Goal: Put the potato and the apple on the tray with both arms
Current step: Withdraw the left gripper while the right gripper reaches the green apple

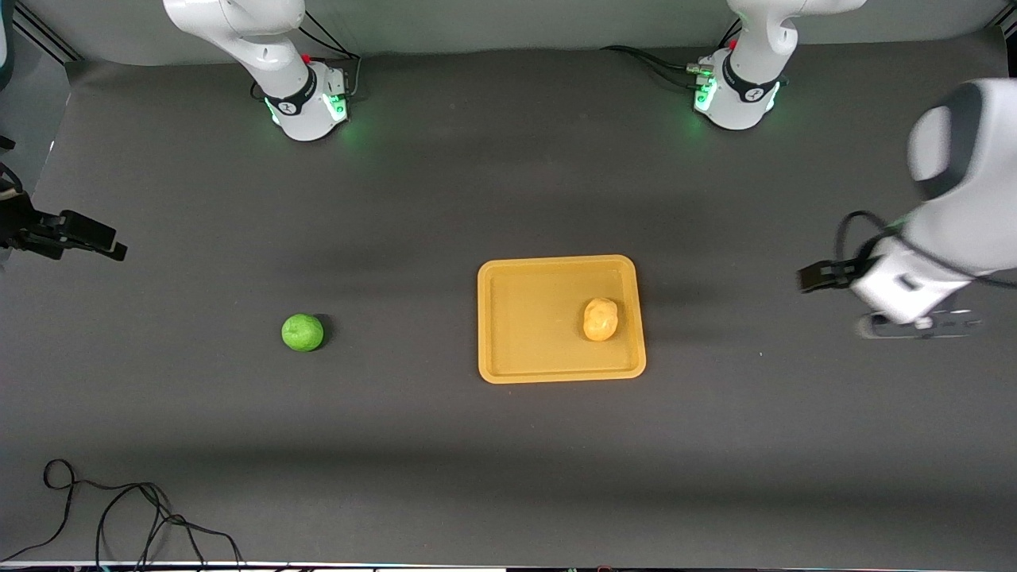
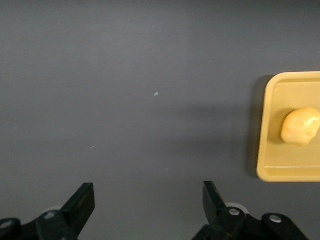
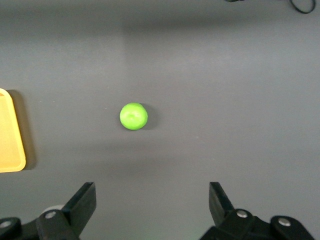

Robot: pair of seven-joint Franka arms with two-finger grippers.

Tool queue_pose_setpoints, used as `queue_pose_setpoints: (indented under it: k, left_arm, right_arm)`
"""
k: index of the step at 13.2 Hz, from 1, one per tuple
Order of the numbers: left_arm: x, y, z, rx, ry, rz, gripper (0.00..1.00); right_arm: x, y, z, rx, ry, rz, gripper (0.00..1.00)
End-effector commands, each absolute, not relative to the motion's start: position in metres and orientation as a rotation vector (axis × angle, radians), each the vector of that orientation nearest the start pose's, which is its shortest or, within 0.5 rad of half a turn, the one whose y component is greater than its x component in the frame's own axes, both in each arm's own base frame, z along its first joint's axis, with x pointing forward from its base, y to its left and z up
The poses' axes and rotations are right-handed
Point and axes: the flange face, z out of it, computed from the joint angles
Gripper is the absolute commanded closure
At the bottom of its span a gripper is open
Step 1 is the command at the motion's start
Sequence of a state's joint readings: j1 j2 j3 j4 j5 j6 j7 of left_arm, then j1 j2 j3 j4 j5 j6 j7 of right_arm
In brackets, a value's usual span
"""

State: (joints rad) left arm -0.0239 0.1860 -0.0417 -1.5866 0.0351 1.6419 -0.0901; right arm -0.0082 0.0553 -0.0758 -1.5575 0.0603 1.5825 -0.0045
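Note:
The yellow-tan potato [image 1: 601, 318] lies on the yellow-orange tray [image 1: 532, 318], at the tray's side toward the left arm's end. The green apple [image 1: 303, 332] sits on the dark table, apart from the tray, toward the right arm's end. My left gripper [image 1: 922, 324] is open and empty over bare table at the left arm's end; its wrist view shows the gripper [image 2: 148, 192], the tray [image 2: 285, 165] and the potato [image 2: 300, 126]. My right gripper [image 1: 79, 234] is open and empty over the table's edge at the right arm's end; its wrist view shows the gripper [image 3: 152, 192], the apple [image 3: 133, 116] and a tray corner [image 3: 9, 135].
The arm bases [image 1: 310, 103] [image 1: 735, 95] stand with green lights along the table's edge farthest from the front camera. Loose black cables [image 1: 119, 516] lie near the table's front edge at the right arm's end.

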Motion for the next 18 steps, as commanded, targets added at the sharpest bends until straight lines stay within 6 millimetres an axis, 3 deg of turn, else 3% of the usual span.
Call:
queue_pose_setpoints:
  k: [1,3,5,9,12,15,18]
  left_arm:
    - [0.598,-0.002,0.552,-3.110,-0.034,0.210,0.07]
    - [0.590,0.014,0.572,-3.109,-0.024,0.210,0.08]
    - [0.582,0.020,0.589,-3.114,-0.037,0.197,0.08]
    - [0.581,0.026,0.591,-3.123,-0.053,0.185,0.08]
    - [0.578,0.027,0.597,-3.126,-0.055,0.171,0.08]
    - [0.576,0.032,0.603,-3.138,-0.072,0.154,0.08]
    - [0.575,0.037,0.604,-3.138,-0.084,0.154,0.08]
  right_arm:
    - [0.562,-0.020,0.579,-3.026,0.107,-0.004,0.00]
    - [0.568,0.028,0.562,-3.023,0.198,-0.009,0.00]
    - [0.573,0.055,0.528,-3.032,0.203,-0.042,0.00]
    - [0.567,0.051,0.416,-3.034,0.239,-0.160,0.00]
    - [0.577,0.051,0.348,-3.063,0.224,-0.171,0.00]
    - [0.576,0.065,0.274,-3.079,0.201,-0.214,0.00]
    - [0.570,0.062,0.229,-3.088,0.195,-0.262,0.00]
